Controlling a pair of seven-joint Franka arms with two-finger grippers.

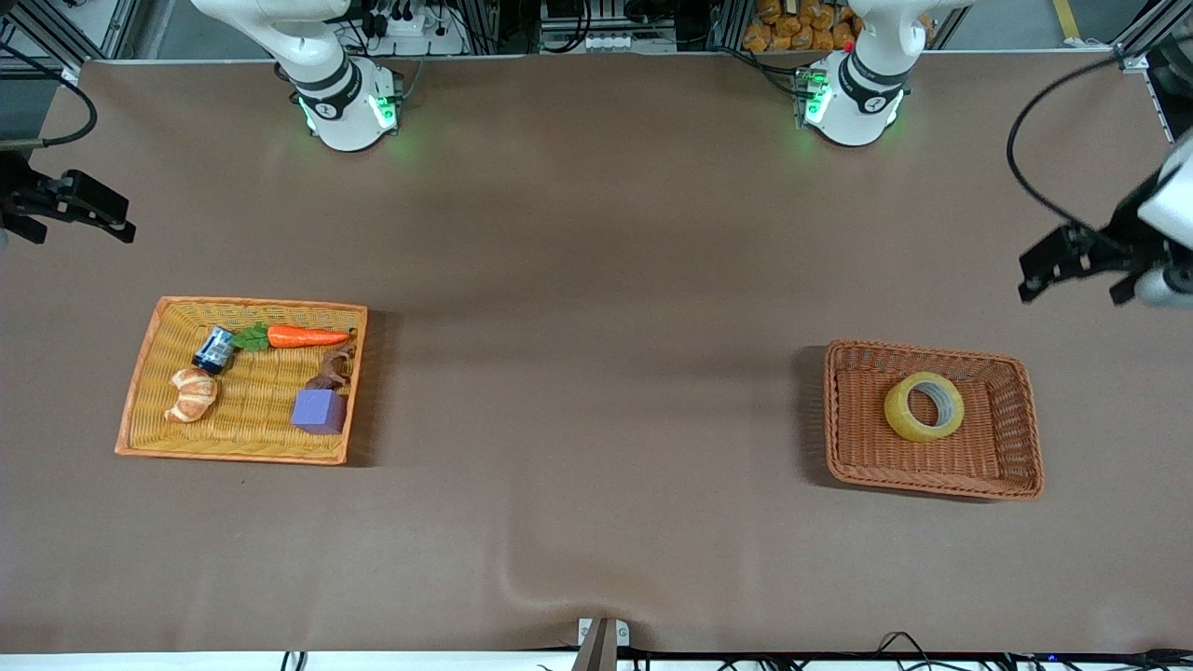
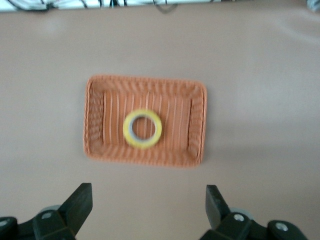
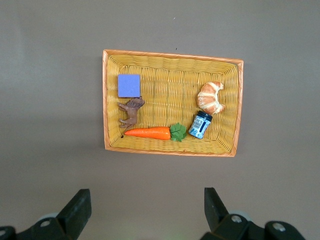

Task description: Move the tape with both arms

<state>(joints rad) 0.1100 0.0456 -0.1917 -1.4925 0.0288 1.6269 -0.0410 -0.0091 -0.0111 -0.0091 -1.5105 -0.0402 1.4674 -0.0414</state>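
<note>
Tabletop (image 1: 596, 280) scene: the right claw (image 1: 93, 216) hangs wide open and empty above the right arm's end, near a yellow basket (image 1: 140, 410) of toys. Tape (image 1: 924, 406) lies flat in the brown basket (image 1: 1016, 466). The left claw (image 1: 1053, 266) hovers wide open above the left arm's end.

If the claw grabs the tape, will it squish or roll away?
The tape looks like a stiff ring, so it probably won't squish. It lies nearly flat in the brown wicker basket, so it likely stays put; on edge it might roll.
</note>
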